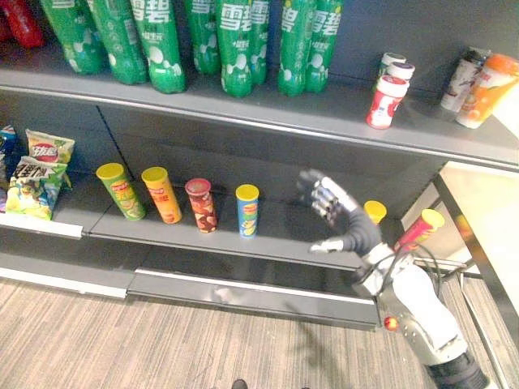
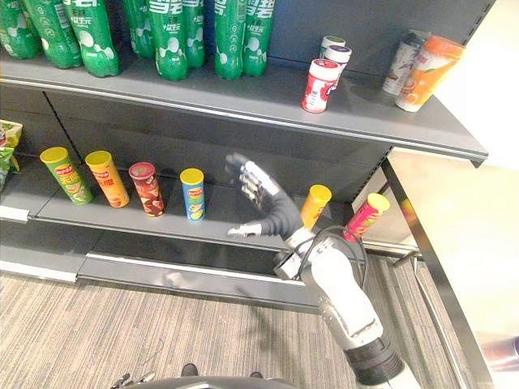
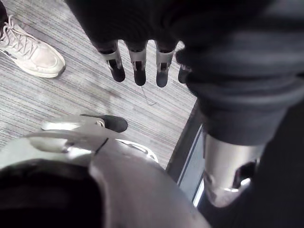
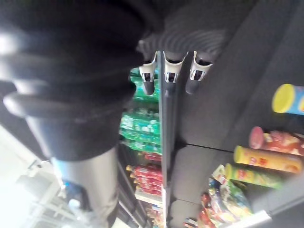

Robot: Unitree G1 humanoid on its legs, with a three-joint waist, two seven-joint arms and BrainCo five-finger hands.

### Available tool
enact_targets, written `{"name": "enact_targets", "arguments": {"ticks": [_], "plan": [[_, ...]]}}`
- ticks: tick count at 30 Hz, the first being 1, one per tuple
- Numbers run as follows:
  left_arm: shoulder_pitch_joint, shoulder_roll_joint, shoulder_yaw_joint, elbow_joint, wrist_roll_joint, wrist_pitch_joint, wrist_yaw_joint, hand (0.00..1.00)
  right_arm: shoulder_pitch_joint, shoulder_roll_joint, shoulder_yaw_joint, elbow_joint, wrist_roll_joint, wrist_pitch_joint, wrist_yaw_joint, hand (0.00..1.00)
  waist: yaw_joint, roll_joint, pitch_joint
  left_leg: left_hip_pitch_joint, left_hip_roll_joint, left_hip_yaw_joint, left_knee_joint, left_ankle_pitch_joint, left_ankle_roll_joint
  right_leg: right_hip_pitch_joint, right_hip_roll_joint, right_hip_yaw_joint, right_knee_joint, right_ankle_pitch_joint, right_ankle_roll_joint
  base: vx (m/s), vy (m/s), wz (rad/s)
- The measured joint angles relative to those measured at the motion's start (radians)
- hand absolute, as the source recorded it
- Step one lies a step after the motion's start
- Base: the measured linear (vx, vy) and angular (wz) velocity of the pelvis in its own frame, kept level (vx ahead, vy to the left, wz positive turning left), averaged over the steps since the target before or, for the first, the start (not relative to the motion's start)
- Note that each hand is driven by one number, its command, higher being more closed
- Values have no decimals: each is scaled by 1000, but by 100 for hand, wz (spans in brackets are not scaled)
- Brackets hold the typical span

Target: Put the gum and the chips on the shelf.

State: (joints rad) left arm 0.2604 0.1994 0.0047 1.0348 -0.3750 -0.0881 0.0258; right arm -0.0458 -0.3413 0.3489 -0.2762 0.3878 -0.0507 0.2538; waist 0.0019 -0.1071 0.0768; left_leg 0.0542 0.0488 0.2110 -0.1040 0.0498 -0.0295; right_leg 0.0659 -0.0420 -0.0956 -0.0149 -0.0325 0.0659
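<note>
My right hand [image 1: 336, 212] is raised in front of the lower shelf [image 1: 276, 235], open and holding nothing; its straight fingers [image 4: 166, 76] show in the right wrist view. On that shelf stand a green [image 1: 122, 190], an orange [image 1: 162, 194], a red [image 1: 200, 205] and a blue chips can [image 1: 247, 209] to the hand's left. Just behind the hand, to its right, are a yellow-lidded can [image 2: 315, 205] and a tilted red can [image 2: 366, 215]. A red-and-white gum bottle [image 1: 385, 101] stands on the upper shelf. My left hand [image 3: 137, 66] hangs open over the floor.
Green soda bottles [image 1: 235, 49] line the upper shelf [image 1: 243, 109], with cups [image 1: 486, 89] at its right end. Snack bags [image 1: 36, 174] sit at the lower shelf's left. A person's white shoe [image 3: 31, 50] rests on the striped floor near my left hand.
</note>
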Motion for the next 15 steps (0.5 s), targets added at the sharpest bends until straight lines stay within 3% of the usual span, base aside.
{"name": "enact_targets", "arguments": {"ticks": [6,11,15], "plan": [[-1,-1,-4,2,-3,-14,18,0,110,10,61,252,-80,24,18,0,2,20,0,-2,-2,-2,0,-1,0,-1,-2,-3,-1,-8,-9,2,2,1],[-3,-9,-27,1,-3,-13,3,0,178,12,51,562,-117,31,16,0,-2,51,-1,-3,-5,-2,0,-5,1,-3,-5,-3,1,-11,-6,8,2,0],[-2,-16,-38,0,-1,-10,-34,0,211,61,-8,812,-183,30,-14,0,-7,76,-2,2,-5,-2,0,-11,0,6,-6,-4,4,-13,-4,43,1,0]]}}
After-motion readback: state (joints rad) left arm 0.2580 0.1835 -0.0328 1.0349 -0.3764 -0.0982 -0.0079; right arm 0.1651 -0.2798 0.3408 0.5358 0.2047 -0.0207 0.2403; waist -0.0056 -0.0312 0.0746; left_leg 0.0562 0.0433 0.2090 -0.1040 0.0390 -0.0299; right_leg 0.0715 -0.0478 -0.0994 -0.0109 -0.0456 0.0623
